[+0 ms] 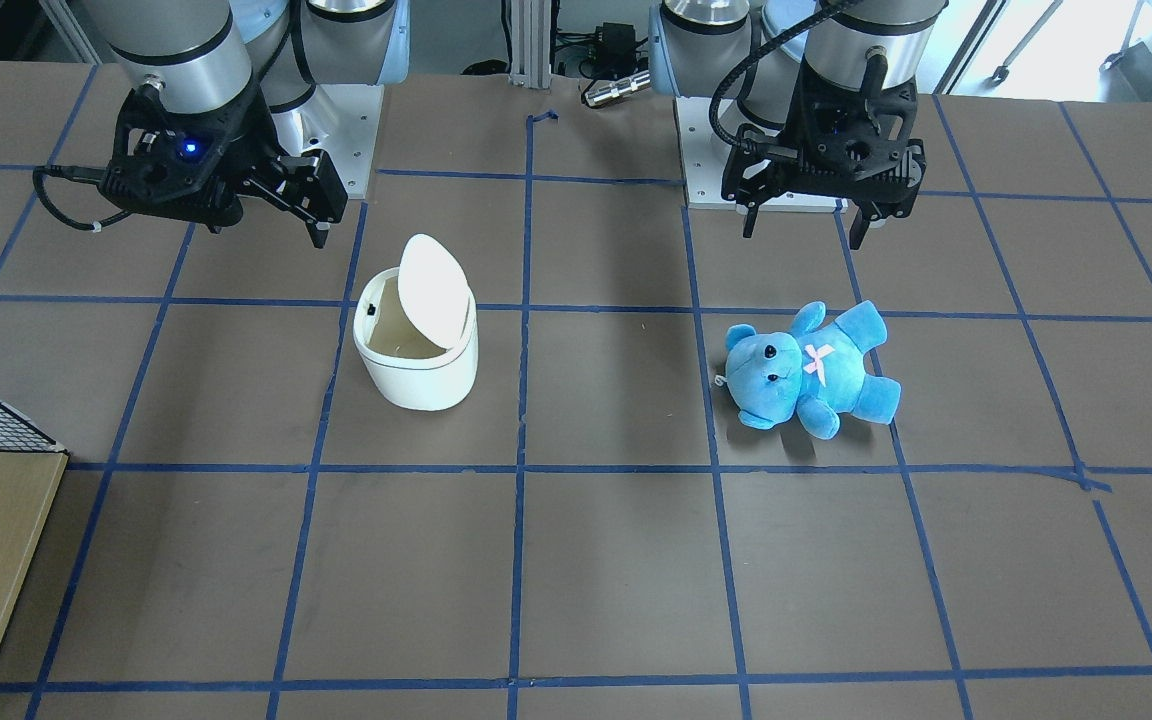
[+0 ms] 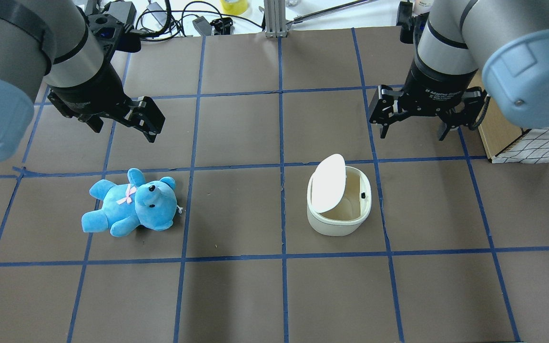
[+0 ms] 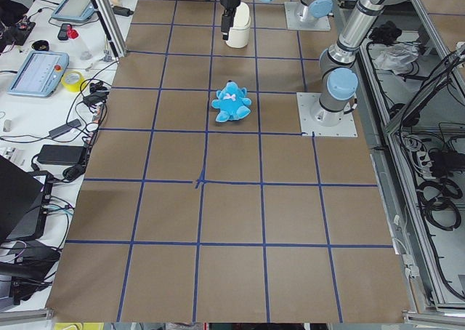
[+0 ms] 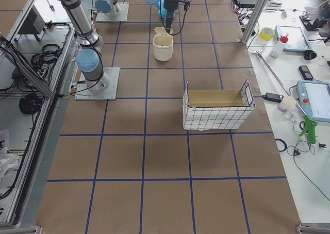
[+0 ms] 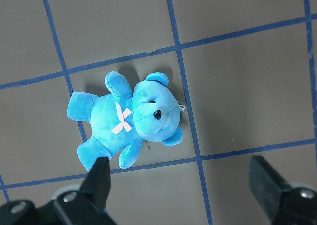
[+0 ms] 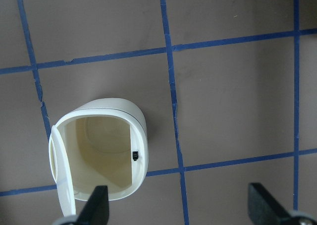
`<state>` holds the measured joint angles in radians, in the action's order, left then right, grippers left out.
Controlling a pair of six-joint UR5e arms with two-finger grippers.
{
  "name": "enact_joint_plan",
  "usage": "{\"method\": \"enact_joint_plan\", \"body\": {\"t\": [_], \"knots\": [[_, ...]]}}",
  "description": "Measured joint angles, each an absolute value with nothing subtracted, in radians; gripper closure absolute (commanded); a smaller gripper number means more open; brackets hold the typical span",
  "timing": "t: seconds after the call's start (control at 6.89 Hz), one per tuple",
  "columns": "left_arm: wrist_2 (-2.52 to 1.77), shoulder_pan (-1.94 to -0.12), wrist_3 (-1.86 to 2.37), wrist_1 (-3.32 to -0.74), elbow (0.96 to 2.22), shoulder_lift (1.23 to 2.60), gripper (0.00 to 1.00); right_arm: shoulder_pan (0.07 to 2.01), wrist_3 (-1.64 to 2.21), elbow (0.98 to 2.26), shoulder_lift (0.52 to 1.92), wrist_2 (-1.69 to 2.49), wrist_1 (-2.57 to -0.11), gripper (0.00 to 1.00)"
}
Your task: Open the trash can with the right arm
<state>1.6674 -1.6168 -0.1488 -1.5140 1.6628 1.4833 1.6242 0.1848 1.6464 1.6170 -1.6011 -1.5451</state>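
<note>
Black fingertips point(image 6: 99, 202) of the right claw point(image 6: 181, 207) frame the bottom of the wrist view, spread wide with nothing between them. Beneath, at lower left, the trash can point(image 6: 119, 107) stands on the bench point(image 6: 233, 116), its lid point(image 2: 328, 183) tipped up on edge and the tan inside showing. Opening looks done, I judge; the next move is to draw away without knocking the lid shut. Left claw point(image 5: 183, 185) hangs agape and empty over the teddy point(image 5: 130, 118).
</note>
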Motion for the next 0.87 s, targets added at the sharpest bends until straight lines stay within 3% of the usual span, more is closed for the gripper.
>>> {"method": "enact_joint_plan", "body": {"t": [0.87], "knots": [[1.667, -1.617, -0.149, -1.514, 1.663, 1.483, 0.00, 1.616, 0.183, 1.632, 1.619, -1.600, -1.521, 0.00]]}}
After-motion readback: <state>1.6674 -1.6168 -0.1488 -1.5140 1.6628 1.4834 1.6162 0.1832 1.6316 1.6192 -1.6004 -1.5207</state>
